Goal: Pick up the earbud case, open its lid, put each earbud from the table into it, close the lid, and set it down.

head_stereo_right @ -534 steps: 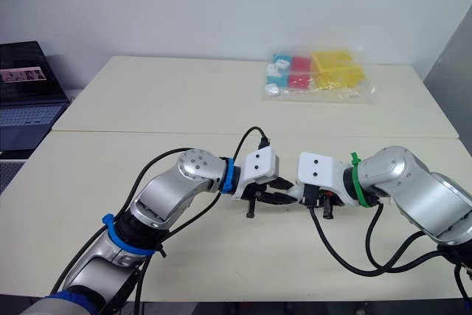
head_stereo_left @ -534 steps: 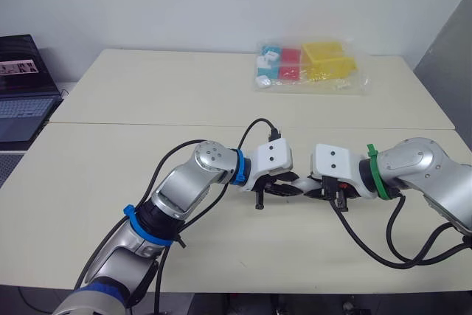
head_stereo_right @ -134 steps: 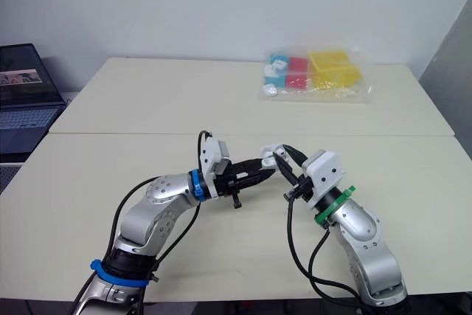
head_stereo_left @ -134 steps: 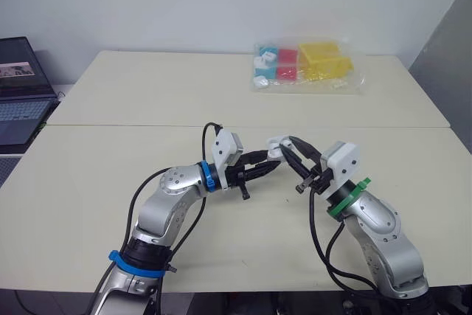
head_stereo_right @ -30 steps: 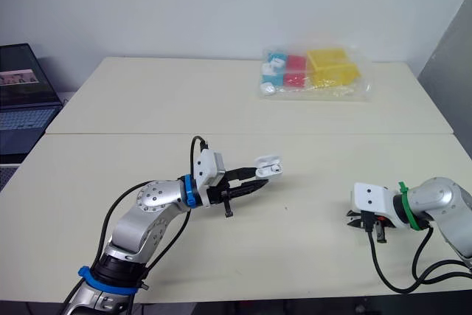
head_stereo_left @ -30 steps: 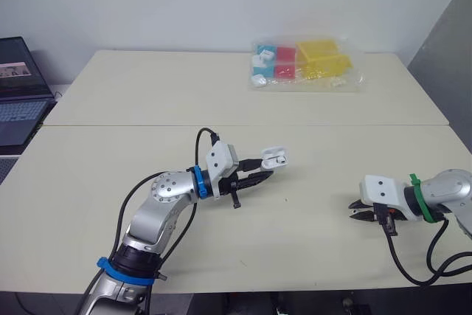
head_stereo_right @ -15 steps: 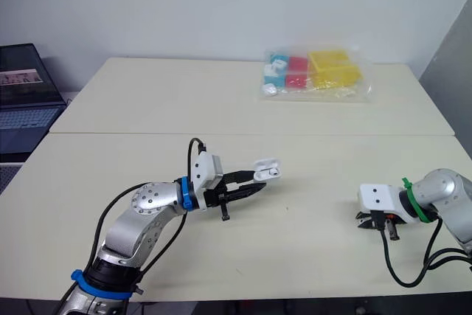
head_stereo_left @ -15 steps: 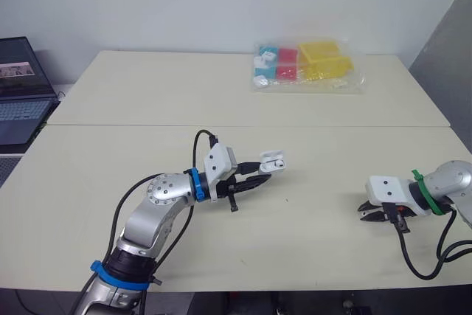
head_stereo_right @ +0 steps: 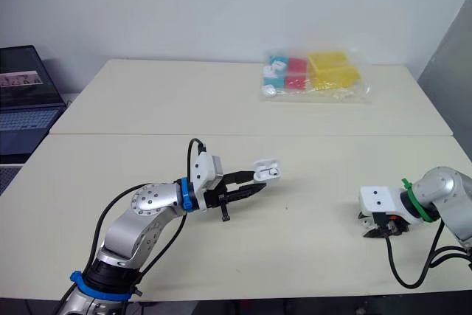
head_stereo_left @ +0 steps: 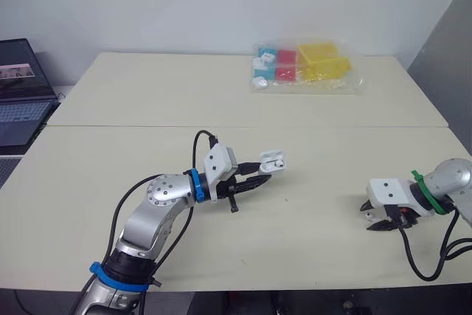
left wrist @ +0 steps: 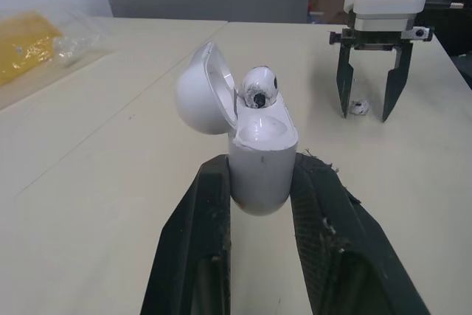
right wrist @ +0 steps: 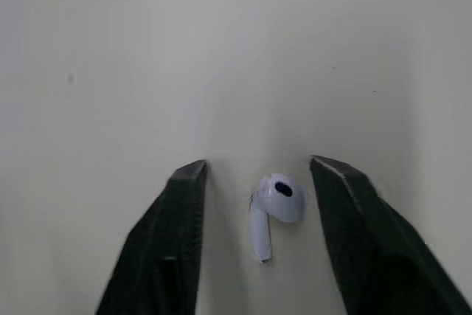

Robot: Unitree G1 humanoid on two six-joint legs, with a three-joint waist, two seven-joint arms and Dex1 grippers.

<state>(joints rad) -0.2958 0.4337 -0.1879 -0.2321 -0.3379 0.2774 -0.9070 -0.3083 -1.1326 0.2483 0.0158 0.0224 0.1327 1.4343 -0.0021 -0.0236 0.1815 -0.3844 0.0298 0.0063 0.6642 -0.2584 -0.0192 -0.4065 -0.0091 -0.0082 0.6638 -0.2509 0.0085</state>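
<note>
My left gripper (head_stereo_left: 265, 167) is shut on the white earbud case (head_stereo_left: 273, 159), held above the table's middle. The case's lid stands open and one white earbud (left wrist: 258, 86) sits in its body (left wrist: 259, 164). The other earbud (right wrist: 274, 201) lies on the table at the right. My right gripper (head_stereo_left: 379, 226) points down over this earbud, open, one finger (right wrist: 184, 204) on each side without touching it. The left wrist view also shows the right gripper (left wrist: 366, 105) straddling that earbud (left wrist: 358, 107).
A clear bag of blue, red and yellow boxes (head_stereo_left: 305, 67) lies at the table's far side. A laptop (head_stereo_left: 18, 89) stands off the table's left edge. A seam (head_stereo_left: 110, 125) runs across between the two tabletops.
My right gripper has moved well to the right and come down to the table around the loose earbud. The left gripper holds the open case almost still.
</note>
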